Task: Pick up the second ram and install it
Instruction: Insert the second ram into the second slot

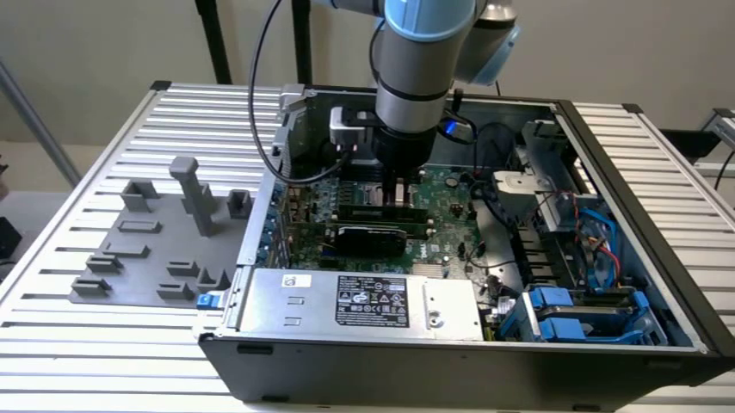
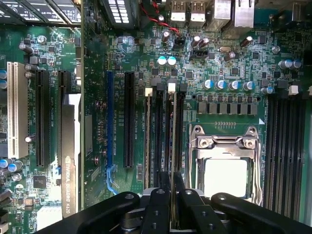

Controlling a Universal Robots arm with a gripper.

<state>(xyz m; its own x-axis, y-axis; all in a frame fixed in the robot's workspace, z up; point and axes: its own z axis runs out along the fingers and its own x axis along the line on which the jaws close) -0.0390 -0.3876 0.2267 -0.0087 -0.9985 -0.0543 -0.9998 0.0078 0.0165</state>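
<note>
Green board: the motherboard (image 2: 146,63) lies flat inside the open computer case (image 1: 643,284) on the slatted table (image 1: 69,344)
Gripper: the gripper (image 2: 171,183) hangs low over the memory slots (image 2: 158,131), fingers (image 2: 163,178) pinched together on a thin edge
Second ram: the stick (image 2: 172,131) stands on edge in a slot beside the processor socket (image 2: 224,165), its near end between the fingers
Grey fixture: the holder blocks (image 1: 161,232) sit outside the case, on the exterior view's left
</note>
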